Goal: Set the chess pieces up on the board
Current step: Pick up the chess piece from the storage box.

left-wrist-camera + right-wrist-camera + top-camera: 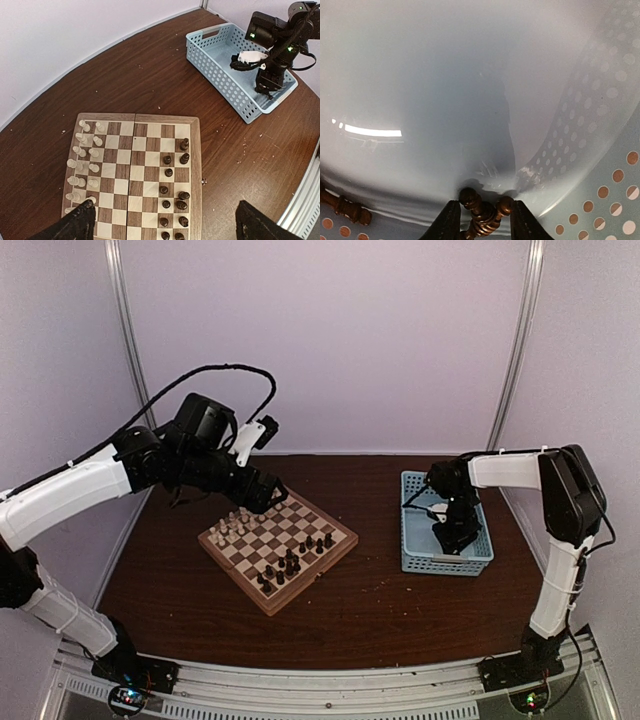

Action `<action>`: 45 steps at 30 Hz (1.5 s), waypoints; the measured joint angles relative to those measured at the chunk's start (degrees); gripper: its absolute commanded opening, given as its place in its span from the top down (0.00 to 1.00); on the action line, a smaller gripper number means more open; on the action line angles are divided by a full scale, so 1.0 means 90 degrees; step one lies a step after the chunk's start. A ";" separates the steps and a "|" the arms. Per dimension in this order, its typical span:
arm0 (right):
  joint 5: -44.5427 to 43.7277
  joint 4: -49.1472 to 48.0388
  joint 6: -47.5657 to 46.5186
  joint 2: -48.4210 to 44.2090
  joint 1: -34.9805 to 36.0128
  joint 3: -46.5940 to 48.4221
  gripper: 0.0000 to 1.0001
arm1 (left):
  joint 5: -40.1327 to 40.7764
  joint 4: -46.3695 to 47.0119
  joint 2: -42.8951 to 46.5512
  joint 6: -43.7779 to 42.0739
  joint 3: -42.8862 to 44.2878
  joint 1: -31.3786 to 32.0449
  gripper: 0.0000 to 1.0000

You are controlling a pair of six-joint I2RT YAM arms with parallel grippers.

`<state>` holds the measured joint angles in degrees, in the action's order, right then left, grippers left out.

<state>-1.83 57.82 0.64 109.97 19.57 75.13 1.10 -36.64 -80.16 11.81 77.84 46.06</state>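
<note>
From above, I am holding my left claw over the far-left corner of the board, which is lying cornerwise on the brown table. Cream pieces are standing along its left side and dark pieces along its near side. My right claw is reaching down into the light blue basket, which is sitting well apart to the right of the board. Through my left wrist camera, my left claw is hanging released, its fingers spread wide above the board's edge and gripping nothing. The cream pieces are lining up in two columns on the left, and the dark pieces are standing less tidily on the right. Through my right wrist camera, my right claw is closing around dark chessmen just above the basket floor, its fingers nearing them from both sides. A loose dark piece is lying at the lower left beside the perforated wall.
</note>
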 measured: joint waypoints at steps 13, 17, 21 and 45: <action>0.0534 -0.0573 0.0330 -0.0248 0.0000 -0.0024 0.82 | 0.0024 -0.0061 -0.0131 -0.0049 0.0068 0.0000 0.02; 0.0576 -0.0573 0.0333 -0.0265 -0.0002 -0.0024 0.77 | 0.0034 -0.0100 -0.0180 -0.0070 0.0070 0.0000 0.02; 0.0612 -0.0542 0.0391 -0.0265 0.0000 -0.0017 0.74 | 0.0049 -0.0112 -0.0192 -0.0092 0.0080 0.0000 0.02; 0.0823 -0.0699 0.0714 0.0070 -0.0267 -0.0056 0.83 | 0.0041 -0.0180 -0.0206 -0.0090 0.0216 0.0000 0.02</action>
<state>5.58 51.53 7.07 110.61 17.17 74.63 1.48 -38.26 -82.02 11.00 79.79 46.06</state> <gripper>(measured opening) 0.188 0.976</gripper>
